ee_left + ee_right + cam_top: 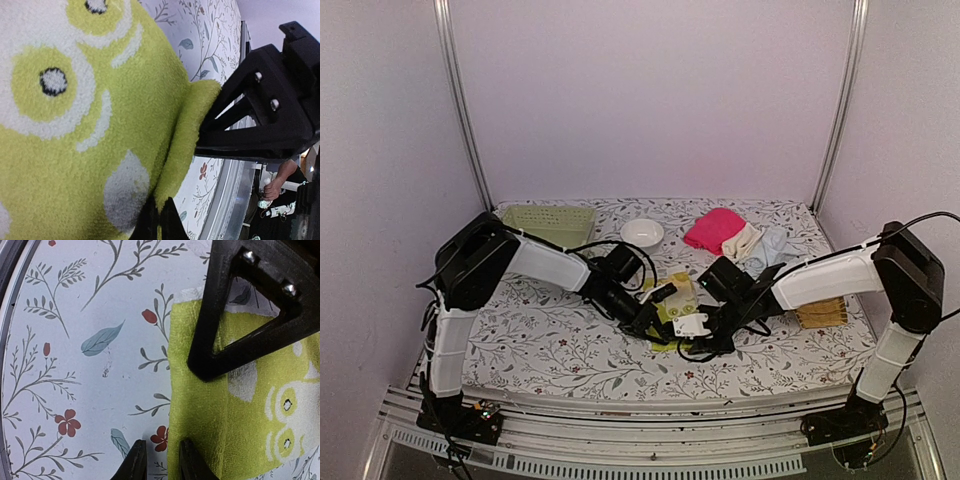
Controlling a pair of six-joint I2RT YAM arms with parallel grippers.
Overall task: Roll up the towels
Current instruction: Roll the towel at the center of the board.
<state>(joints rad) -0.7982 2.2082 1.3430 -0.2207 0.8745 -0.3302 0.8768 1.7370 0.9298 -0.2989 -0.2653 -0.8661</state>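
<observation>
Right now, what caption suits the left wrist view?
Left gripper shut on the folded edge of the yellow-green towel.

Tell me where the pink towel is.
Top view: the pink towel lies at the back, right of centre, between the bowl and the cream towel.

Top view high, looking down the table (550,340), wrist views pressed close — all share the yellow-green towel (210,430)

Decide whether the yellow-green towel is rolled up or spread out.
Spread, not rolled. The yellow-green towel lies flat; only one edge is bent up into a fold, pinched in the shut left tool.
</observation>
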